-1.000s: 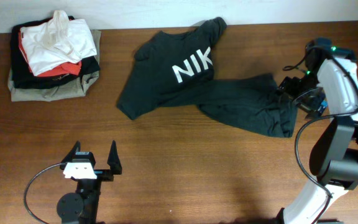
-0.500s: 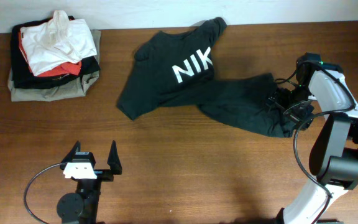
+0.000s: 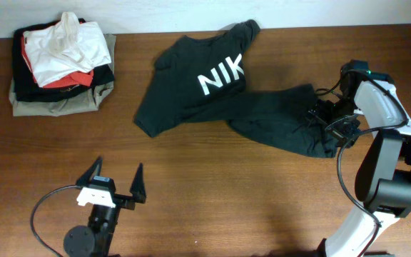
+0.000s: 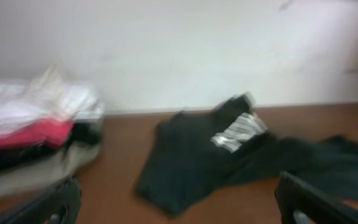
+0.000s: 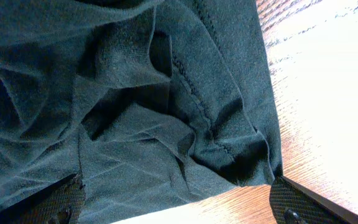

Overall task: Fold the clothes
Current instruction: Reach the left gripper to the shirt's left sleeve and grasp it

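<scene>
The dark T-shirt (image 3: 212,100) lies crumpled on the worktop (image 3: 227,207). The right gripper (image 3: 328,121) is wide open over its right edge, gripping nothing. The left gripper (image 3: 114,187) is wide open too, holding nothing. A pile of clothes (image 3: 59,64) sits far left.

Clothes stack (image 3: 61,63): far left of the table (image 3: 227,193), at its back edge.
Shirt (image 3: 212,93): centre to right, well apart from the stack.
Right gripper (image 3: 325,126): over the shirt's right end.
Left gripper (image 3: 118,171): front left, apart from both.
</scene>
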